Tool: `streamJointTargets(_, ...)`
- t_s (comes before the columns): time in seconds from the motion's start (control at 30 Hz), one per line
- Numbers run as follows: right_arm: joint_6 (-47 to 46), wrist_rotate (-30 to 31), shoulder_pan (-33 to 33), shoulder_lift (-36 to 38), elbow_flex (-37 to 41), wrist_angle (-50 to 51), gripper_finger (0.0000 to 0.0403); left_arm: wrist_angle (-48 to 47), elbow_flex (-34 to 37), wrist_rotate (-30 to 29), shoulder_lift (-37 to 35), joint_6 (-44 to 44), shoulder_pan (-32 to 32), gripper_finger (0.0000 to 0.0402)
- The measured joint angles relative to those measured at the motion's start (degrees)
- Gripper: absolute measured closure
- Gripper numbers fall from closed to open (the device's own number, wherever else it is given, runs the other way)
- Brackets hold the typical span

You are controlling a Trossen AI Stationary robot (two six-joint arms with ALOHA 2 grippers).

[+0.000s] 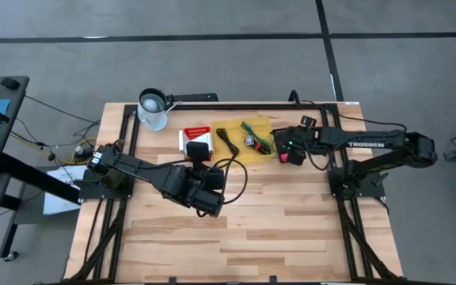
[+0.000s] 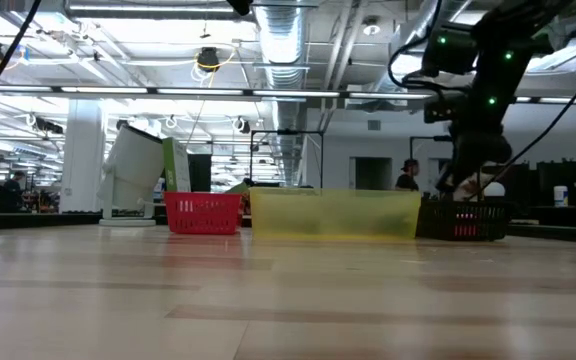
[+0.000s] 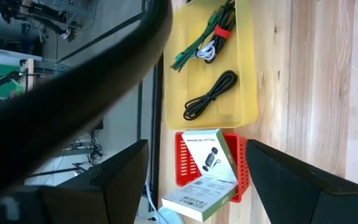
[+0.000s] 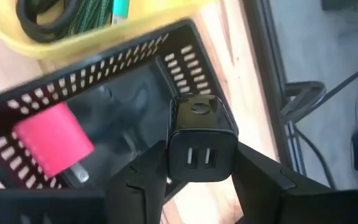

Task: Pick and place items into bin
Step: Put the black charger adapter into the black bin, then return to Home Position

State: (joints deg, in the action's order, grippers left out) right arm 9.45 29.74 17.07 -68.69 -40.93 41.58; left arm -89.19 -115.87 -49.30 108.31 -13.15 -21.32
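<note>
My right gripper (image 4: 201,154) is shut on a small black charger block (image 4: 199,118), just above a black slotted bin (image 4: 104,62). In that bin lies a red-pink block (image 4: 53,146). The low view shows this gripper (image 2: 463,185) over the black bin (image 2: 463,222). A yellow tray (image 3: 244,74) holds black cords (image 3: 210,94) and a green cord (image 3: 197,46). Next to it stands a red basket (image 3: 180,163) with white packets with green print (image 3: 207,171) leaning in it. My left gripper (image 1: 199,152) hangs open, raised near the red basket (image 1: 195,136). My right gripper pinches the black charger block by its two opposite sides (image 4: 174,155) between its two fingers. The end with the two slots faces back toward the wrist. The fingers slant down from the table's right side. The block is lifted clear, over the black bin's rim.
A white jug-like cup (image 1: 153,108) stands at the far left corner of the table. The three containers sit in a row along the far edge; the wide wooden top (image 1: 275,229) lies toward the near edge. Dark frame rails run along both sides.
</note>
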Motion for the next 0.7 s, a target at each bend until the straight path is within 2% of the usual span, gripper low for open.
streamJointTargets(0.23, 0.0, -0.1, 0.7, 0.0, 0.0, 0.8, 0.0228, -0.1, 0.0, 0.9, 0.0, 2.1, 0.0, 0.0140)
streamJointTargets(0.43, -0.9, 0.2, 0.5, 0.0, 0.0, -0.5, 0.0213, 0.0, 0.0, 8.4, 0.0, 6.5, 0.0, 0.0140)
streamJointTargets(0.7, -0.8, 0.2, 0.5, 0.0, 0.0, -0.4, 0.0211, -0.5, 0.0, 17.2, 0.0, 6.2, 0.0, 0.0140)
